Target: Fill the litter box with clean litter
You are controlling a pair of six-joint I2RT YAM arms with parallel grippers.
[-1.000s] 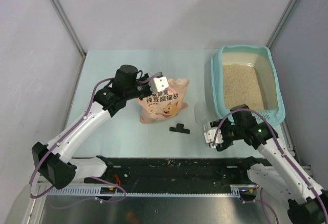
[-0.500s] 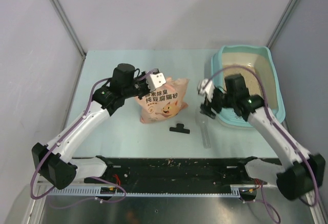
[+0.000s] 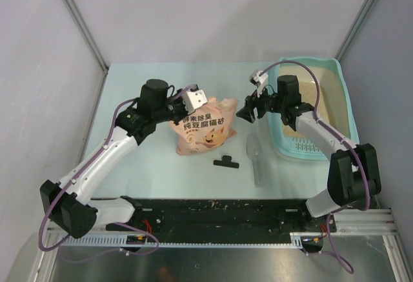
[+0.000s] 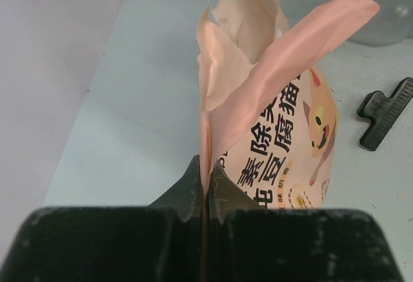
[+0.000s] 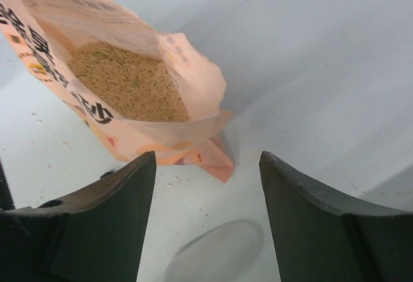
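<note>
The teal litter box (image 3: 308, 62) stands at the right, with beige clean litter (image 3: 326, 104) spread in it. A peach-pink bag (image 3: 206, 127) stands at the table's centre; its mouth is open and there is more litter (image 5: 129, 82) inside. My left gripper (image 3: 193, 101) is shut on the bag's (image 4: 271, 101) upper left edge, the jaws (image 4: 206, 179) pinching the film. My right gripper (image 3: 248, 111) hangs open beside the bag's (image 5: 187, 101) right top corner, between bag and box. Nothing lies between its jaws (image 5: 208, 159).
A clear plastic scoop (image 3: 255, 156) lies on the table in front of the litter box, below my right gripper. A small black clip (image 3: 226, 162) lies in front of the bag. Grey walls close the table at the back and sides.
My right arm has swung from the table's front right, up and left, to the bag's right top corner. The scoop now lies loose on the table. The left gripper kept its hold.
</note>
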